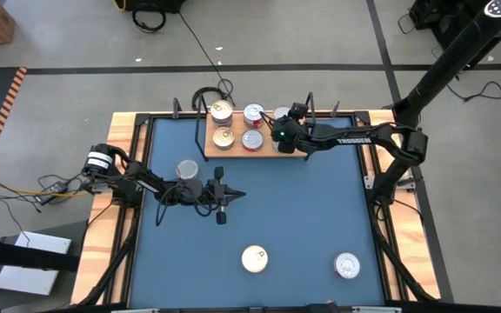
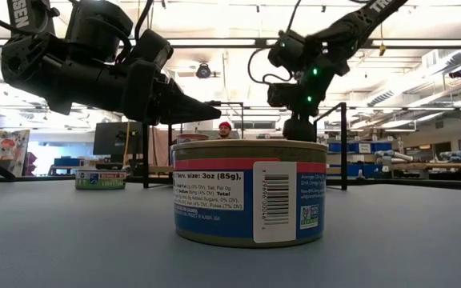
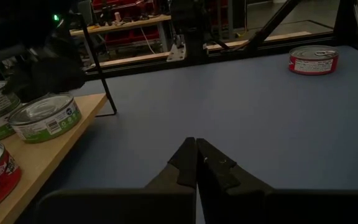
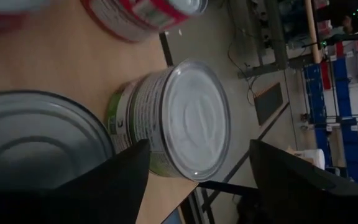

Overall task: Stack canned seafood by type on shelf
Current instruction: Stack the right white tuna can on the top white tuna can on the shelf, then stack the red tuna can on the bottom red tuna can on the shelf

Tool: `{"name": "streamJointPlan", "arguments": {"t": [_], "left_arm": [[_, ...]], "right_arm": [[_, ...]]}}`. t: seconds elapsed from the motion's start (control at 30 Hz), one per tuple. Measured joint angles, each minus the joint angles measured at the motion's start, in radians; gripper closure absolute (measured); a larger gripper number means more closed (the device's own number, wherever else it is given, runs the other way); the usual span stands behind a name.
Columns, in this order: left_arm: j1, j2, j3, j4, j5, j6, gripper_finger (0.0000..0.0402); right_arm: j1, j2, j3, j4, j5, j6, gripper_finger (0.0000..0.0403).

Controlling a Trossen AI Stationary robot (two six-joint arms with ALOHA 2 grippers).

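Observation:
The shelf (image 1: 238, 153) is a light-wood board at the table's far edge with several tins standing on it, among them silver-topped ones (image 1: 224, 136) and red-sided ones (image 1: 252, 139). My right gripper (image 1: 278, 129) hangs open over the shelf's right part. In the right wrist view its fingers (image 4: 199, 144) stand apart above a green-labelled tin (image 4: 179, 118) that rests on another tin. My left gripper (image 1: 231, 196) is shut and hovers over mid-table, holding nothing (image 3: 196, 163). Loose tins stand on the blue table: one by the left arm (image 1: 187, 169) and two near the front (image 1: 254, 258) (image 1: 347, 265).
Black wire frames (image 3: 98, 68) stand at the shelf's ends. The table has a raised wooden rim (image 1: 129, 209). Bare blue surface (image 1: 320, 209) lies between the shelf and the front tins. A person shows in the room beyond the table (image 2: 226, 129).

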Motion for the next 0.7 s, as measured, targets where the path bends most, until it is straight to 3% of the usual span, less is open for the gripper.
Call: {"name": "streamJointPlan", "arguments": {"t": [0.23, 0.4, 0.7], "left_arm": [[0.0, 0.0, 0.0, 0.001, -0.021, -0.004, 0.0396], [-0.001, 0.0, 0.0, 0.002, -0.04, -0.005, 0.0396], [-0.002, 0.0, 0.0, 0.001, 0.068, -0.002, 0.0396]], "right_arm": [[0.055, -0.066, 0.123, -0.186, 0.001, 0.109, 0.0147], [0.108, -0.126, 0.19, -0.391, -0.012, 0.207, 0.0195], [0.234, -0.255, 0.196, -0.658, -0.346, 0.464, 0.0343]]}}
